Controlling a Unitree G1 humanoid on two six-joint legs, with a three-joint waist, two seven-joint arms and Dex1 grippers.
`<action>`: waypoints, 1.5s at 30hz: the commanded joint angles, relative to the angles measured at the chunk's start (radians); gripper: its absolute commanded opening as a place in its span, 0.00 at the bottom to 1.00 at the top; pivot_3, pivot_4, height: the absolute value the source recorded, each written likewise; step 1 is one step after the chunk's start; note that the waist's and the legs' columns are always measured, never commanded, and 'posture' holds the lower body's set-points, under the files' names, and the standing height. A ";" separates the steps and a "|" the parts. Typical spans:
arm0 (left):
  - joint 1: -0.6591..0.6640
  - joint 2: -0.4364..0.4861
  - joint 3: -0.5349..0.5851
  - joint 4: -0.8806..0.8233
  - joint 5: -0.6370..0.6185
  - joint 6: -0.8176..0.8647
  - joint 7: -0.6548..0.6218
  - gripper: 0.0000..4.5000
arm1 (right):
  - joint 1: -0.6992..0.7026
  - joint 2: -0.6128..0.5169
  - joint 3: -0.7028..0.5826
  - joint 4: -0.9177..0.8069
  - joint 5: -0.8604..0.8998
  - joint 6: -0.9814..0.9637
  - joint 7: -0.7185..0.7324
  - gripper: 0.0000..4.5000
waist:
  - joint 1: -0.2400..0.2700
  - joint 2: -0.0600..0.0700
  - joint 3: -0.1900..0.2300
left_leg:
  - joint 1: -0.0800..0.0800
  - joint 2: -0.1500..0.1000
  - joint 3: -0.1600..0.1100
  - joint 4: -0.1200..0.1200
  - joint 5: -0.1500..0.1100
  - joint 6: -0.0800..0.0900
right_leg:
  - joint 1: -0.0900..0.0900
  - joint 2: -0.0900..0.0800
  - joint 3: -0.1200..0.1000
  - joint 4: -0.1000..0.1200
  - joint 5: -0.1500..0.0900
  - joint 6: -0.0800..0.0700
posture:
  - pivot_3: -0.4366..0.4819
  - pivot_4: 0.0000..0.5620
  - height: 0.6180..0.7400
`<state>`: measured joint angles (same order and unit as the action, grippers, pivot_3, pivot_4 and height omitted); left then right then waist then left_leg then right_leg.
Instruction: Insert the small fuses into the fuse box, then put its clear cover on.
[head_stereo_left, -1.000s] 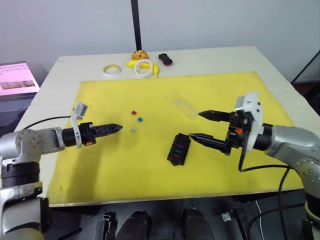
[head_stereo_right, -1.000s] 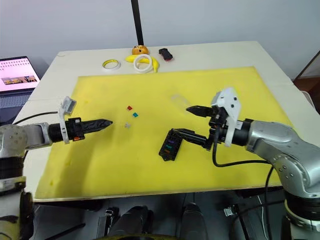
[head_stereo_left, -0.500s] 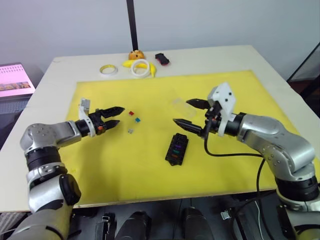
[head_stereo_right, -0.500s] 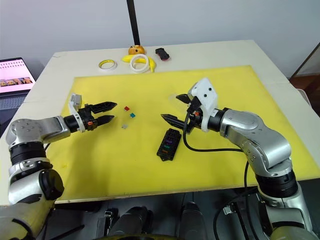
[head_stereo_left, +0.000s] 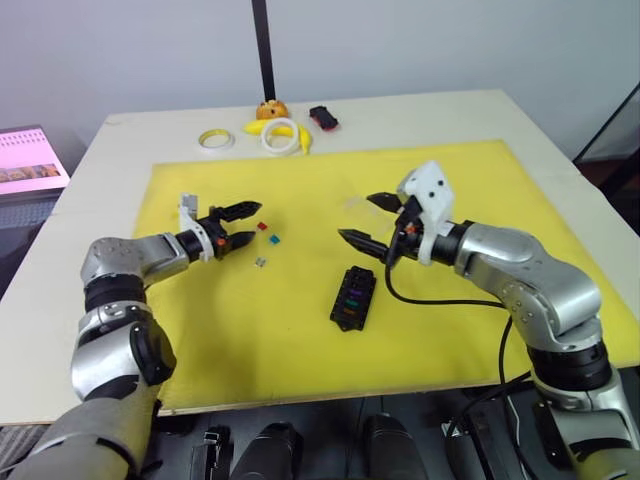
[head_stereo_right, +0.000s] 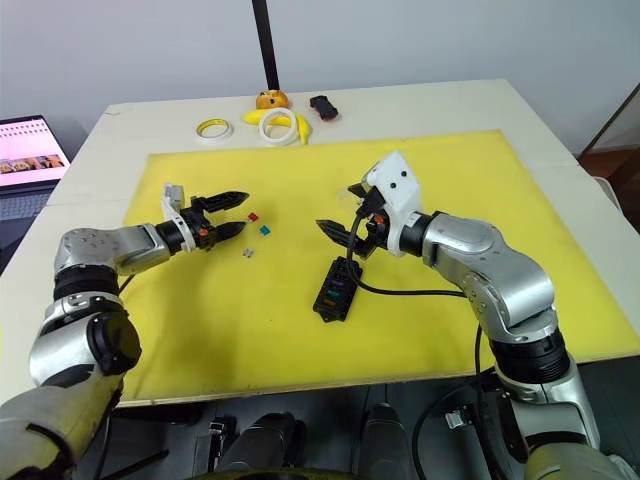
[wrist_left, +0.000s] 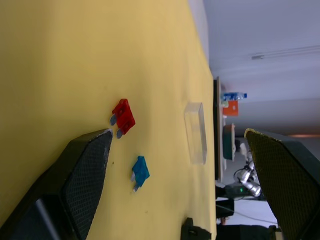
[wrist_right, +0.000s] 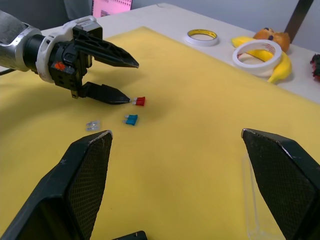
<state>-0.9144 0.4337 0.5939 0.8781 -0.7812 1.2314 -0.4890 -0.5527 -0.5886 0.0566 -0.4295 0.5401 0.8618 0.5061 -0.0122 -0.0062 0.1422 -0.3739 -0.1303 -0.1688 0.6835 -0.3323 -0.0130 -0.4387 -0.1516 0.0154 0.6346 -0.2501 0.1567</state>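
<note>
**Now, three loose fuses wait at the left tool's tips**

Leftmost, the left tool (head_stereo_left: 240, 223) hangs low over the yellow mat (head_stereo_left: 480, 180) with its two black fingers spread apart and nothing between them. The red fuse (wrist_left: 123, 116) lies just off one fingertip, close to touching it. The teal fuse (wrist_left: 140, 171) sits just beyond that, and the grey fuse (wrist_right: 92, 125) lies near the same fingertip, a little to the side.

These fuses look very light and stiff, with smooth plastic bodies and thin metal blades (so likely to skid or flip if nudged). My judgement is that the best hold is across the flat faces of the coloured body, leaving the blades free for the slot.

Further right, beyond the teal fuse, the clear cover (wrist_left: 196, 131) lies flat on the mat. It looks thin, slick and hard to see, so it is best pinched by its long edges.

The fuse box (head_stereo_left: 354, 297) lies just below the right tool (head_stereo_left: 368, 220), apart from it, with a few coloured fuses already seated. It seems rigid but light, so it may slide under pressing.

The right tool is wide open and empty, hovering near the cover.
</note>
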 joint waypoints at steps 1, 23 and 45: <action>-0.025 -0.004 -0.013 0.024 0.018 -0.038 -0.010 1.00 | 0.001 -0.008 -0.045 -0.045 0.001 0.003 -0.009 0.98 | -0.001 0.000 0.000 | 0.000 0.000 0.000 0.000 0.000 0.000 | 0.000 0.000 0.000 0.000 0.000 0.000 | 0.48 0.27 1.00; -0.039 -0.058 -0.016 0.155 0.058 -0.179 -0.031 1.00 | 0.025 -0.005 -0.091 -0.088 0.008 0.038 -0.043 0.98 | 0.018 0.000 0.000 | 0.001 -0.002 0.000 0.002 0.000 0.000 | 0.001 -0.001 0.000 0.001 0.000 0.000 | 0.48 0.27 1.00; -0.056 -0.046 -0.077 0.266 0.154 -0.269 -0.066 0.71 | 0.072 -0.023 -0.130 -0.145 0.029 0.083 -0.055 1.00 | 0.021 0.000 -0.002 | 0.003 -0.002 0.000 0.002 0.000 0.000 | 0.004 -0.001 0.001 0.001 0.000 0.000 | 0.48 0.27 1.00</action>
<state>-0.9930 0.3873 0.5294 1.1084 -0.6628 0.9817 -0.5691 -0.4690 -0.6049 -0.0514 -0.5381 0.5633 0.9528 0.4496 0.0092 -0.0064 0.1406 -0.3711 -0.1318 -0.1689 0.6852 -0.3320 -0.0134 -0.4350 -0.1525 0.0161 0.6358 -0.2500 0.1571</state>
